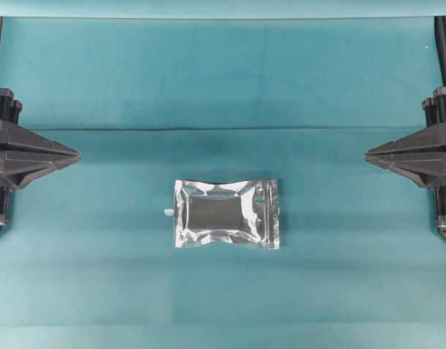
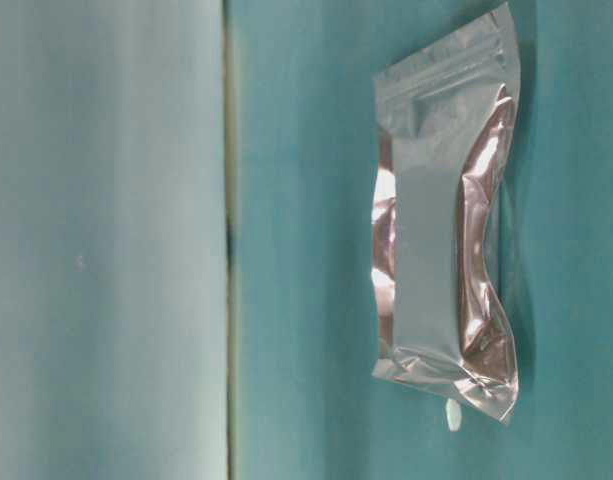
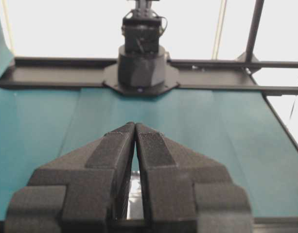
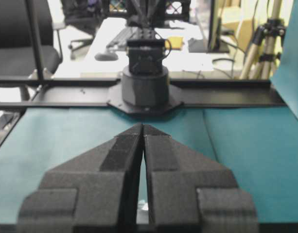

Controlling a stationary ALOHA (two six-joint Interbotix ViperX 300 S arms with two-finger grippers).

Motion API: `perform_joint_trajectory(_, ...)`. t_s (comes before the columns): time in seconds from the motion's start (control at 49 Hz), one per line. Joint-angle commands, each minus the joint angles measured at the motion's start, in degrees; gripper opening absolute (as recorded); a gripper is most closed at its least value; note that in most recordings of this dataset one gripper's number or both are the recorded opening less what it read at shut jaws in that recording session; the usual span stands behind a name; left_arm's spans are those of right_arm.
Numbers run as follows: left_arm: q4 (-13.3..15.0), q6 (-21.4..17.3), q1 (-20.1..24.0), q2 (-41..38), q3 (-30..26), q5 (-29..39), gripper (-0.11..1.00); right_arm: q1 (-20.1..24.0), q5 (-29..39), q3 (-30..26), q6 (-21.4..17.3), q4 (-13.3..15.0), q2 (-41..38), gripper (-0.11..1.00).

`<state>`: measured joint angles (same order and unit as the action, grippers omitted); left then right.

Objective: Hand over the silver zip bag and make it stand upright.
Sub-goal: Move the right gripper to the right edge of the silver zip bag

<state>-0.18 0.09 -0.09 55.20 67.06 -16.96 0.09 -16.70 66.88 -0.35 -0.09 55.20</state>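
Pouch, the silver zip bag [image 1: 227, 214], lies flat on teal cloth [image 1: 223, 87].

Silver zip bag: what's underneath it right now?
The silver zip bag lies flat on the teal cloth; a white scrap sits beside its edge. Anything directly beneath is covered.

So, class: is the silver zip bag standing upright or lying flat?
Lying flat: the silver zip bag shows its broad face to the overhead camera, untouched.
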Motion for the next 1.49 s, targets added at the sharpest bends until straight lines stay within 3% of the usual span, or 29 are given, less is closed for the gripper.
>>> perform_joint_trajectory(0.0, -0.79, 1.05, -0.26, -2.55, -1.85, 1.14, 0.14, 0.53, -0.26, -0.70, -0.70, -0.35, -0.79, 0.15)
perform_joint_trajectory(0.102, -0.79, 2.02, -0.26, -5.45, -3.60, 2.72, 0.03, 0.79, 2.64, -1.85, -3.96, -6.68, -2.72, 0.07)
perform_joint_trajectory(0.184, -0.79, 2.20, -0.70, -7.73, -4.83, 3.87, -0.05, 0.79, 5.71, -2.55, -7.82, -9.93, -4.75, 0.00)
perform_joint_trajectory(0.429, -0.79, 2.11, -2.90, -14.50, -9.05, 12.39, -0.07, 1.14, 11.60, -4.04, -20.57, -12.04, -11.69, -0.01)
perform_joint_trajectory(0.531, -0.79, 1.85, -2.90, -16.96, -10.63, 14.59, -0.07, 0.53, 12.39, -4.48, -27.77, -13.36, -15.91, -0.01)
perform_joint_trajectory(0.674, -0.79, 1.67, -2.90, -19.25, -11.95, 15.12, -0.07, 0.00, 12.92, -4.92, -39.20, -17.49, -22.50, 0.01)
perform_joint_trajectory(0.776, -0.79, 1.67, -2.90, -20.21, -12.39, 15.21, -0.07, 0.35, 12.13, -5.27, -46.76, -18.02, -27.25, 0.05)
perform_joint_trajectory(0.878, -0.79, 1.67, -2.90, -20.92, -12.74, 15.21, -0.07, 0.97, 10.99, -6.68, -53.53, -18.11, -32.08, 0.13)
perform_joint_trajectory(0.94, -0.79, 1.67, -2.90, -21.27, -12.83, 15.38, -0.07, 1.32, 10.20, -7.47, -55.72, -18.02, -34.45, 0.23)
perform_joint_trajectory(1.124, -0.79, 1.67, -2.90, -21.27, -12.83, 16.26, -0.07, 1.93, 10.11, -10.63, -58.18, -18.28, -41.13, 0.77)
perform_joint_trajectory(1.205, -0.79, 1.93, -2.90, -21.27, -12.83, 17.05, -0.07, 1.93, 10.02, -11.87, -58.36, -18.28, -44.03, 0.94)
perform_joint_trajectory(1.267, -0.79, 2.02, -2.90, -21.27, -12.83, 17.40, -0.07, 1.93, 9.84, -12.22, -58.80, -18.28, -45.88, 0.99)
perform_joint_trajectory(1.471, -0.79, 2.11, -2.99, -21.27, -12.74, 17.67, -0.07, 2.37, 7.56, -12.04, -60.73, -18.28, -51.06, 0.99)
